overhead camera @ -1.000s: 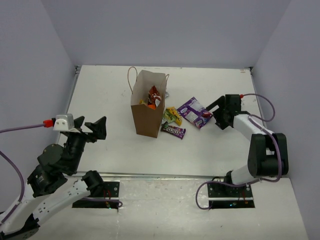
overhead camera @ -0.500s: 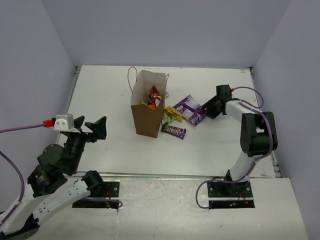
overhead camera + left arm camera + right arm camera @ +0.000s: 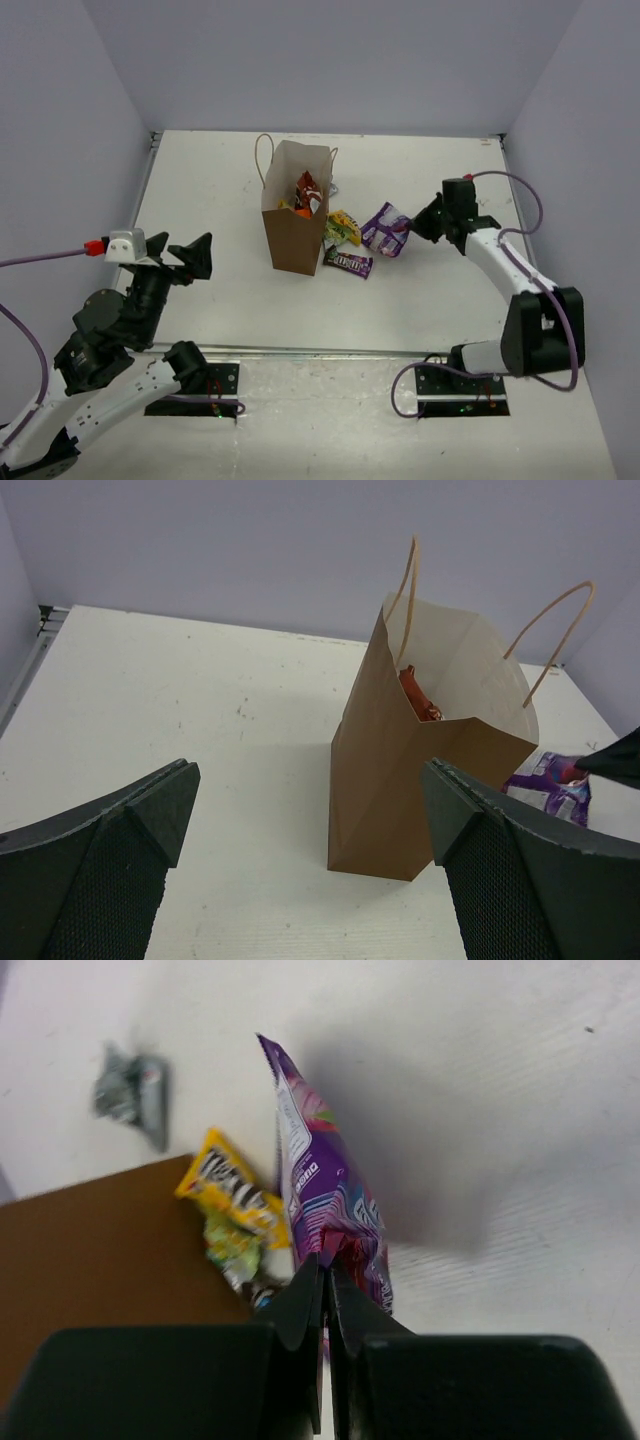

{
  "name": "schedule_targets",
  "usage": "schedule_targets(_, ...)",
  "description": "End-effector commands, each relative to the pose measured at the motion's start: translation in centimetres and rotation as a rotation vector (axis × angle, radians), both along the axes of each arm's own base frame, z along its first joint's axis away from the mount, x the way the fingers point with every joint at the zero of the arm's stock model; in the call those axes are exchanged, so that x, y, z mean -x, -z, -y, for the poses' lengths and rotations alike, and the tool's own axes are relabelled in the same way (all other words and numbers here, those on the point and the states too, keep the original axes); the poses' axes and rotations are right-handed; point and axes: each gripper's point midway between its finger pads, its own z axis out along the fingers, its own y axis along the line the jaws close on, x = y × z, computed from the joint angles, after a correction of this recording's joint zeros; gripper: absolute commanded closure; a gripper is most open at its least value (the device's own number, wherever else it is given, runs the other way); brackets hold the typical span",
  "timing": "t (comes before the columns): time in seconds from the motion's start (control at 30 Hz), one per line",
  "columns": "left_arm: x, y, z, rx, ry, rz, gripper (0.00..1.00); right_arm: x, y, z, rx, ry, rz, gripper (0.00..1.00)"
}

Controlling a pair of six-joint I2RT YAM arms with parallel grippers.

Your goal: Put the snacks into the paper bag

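The brown paper bag [image 3: 296, 215] stands upright mid-table with a red-orange chip bag [image 3: 308, 192] inside. My right gripper [image 3: 413, 228] is shut on the edge of the purple packet [image 3: 386, 229], which is tilted up off the table just right of the bag. The right wrist view shows the purple packet [image 3: 320, 1190] pinched at the closed gripper [image 3: 325, 1265]. A yellow packet [image 3: 343, 229] and a dark brown candy [image 3: 347, 263] lie beside the bag's right side. A silver wrapper [image 3: 130, 1090] lies farther back. My left gripper [image 3: 308, 780] hangs open, well left of the paper bag [image 3: 420, 780].
Grey walls enclose the white table [image 3: 210, 180] on three sides. The bag's loop handles [image 3: 408, 585] stick up above its mouth. A metal rail [image 3: 330, 352] runs along the near edge by the arm bases.
My right gripper has closed on the purple packet and pulled it up on edge, slightly toward the bag. The left arm has not moved.
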Motion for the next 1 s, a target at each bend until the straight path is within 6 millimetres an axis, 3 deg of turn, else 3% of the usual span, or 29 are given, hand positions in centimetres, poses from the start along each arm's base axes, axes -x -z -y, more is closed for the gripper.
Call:
schedule_targets(0.0,-0.4,-0.4,0.3,-0.011,-0.003,0.018,0.0,0.1,-11.3,-2.8,0.002,-0.207,0.315,1.0)
schedule_targets(0.03,-0.3,-0.5,0.2,-0.01,-0.004,0.017,0.0,0.3,-14.9,-3.6,0.008,-0.231,0.39,1.0)
schedule_targets(0.13,-0.3,-0.4,0.2,-0.008,-0.003,0.016,0.0,2.4,-22.1,-4.9,-0.015,-0.314,0.556,1.0)
schedule_targets(0.2,-0.2,-0.5,0.1,0.0,-0.004,0.019,0.0,3.9,-24.8,-6.4,-0.063,-0.401,0.603,1.0)
schedule_targets(0.23,-0.1,-0.5,0.0,0.003,-0.005,0.02,0.0,4.5,-27.6,-7.0,-0.076,-0.44,0.656,1.0)
schedule_targets(0.3,-0.1,-0.6,-0.1,0.007,-0.004,0.024,0.0,5.9,-29.6,-8.3,-0.116,-0.52,0.675,1.0)
schedule_targets(0.33,-0.1,-0.5,0.0,0.006,-0.002,0.023,0.0,6.8,-31.9,-9.2,-0.135,-0.561,0.725,1.0)
schedule_targets(0.4,-0.1,-0.5,-0.1,0.005,-0.005,0.022,0.0,8.2,-33.7,-10.4,-0.169,-0.619,0.753,1.0)
schedule_targets(0.43,-0.1,-0.4,0.0,0.003,-0.005,0.02,0.0,9.4,-35.8,-11.2,-0.187,-0.657,0.8,1.0)
schedule_targets(0.63,-0.1,-0.4,-0.1,0.006,-0.008,0.02,0.0,14.3,-41.2,-15.0,-0.338,-0.813,0.897,1.0)
schedule_targets(0.73,-0.1,-0.4,-0.1,0.002,-0.008,0.018,0.0,15.0,-42.3,-16.6,-0.367,-0.85,0.915,1.0)
schedule_targets(0.97,0.0,-0.4,-0.1,0.007,-0.007,0.019,0.0,11.1,-41.0,-20.0,-0.319,-0.725,0.855,1.0)
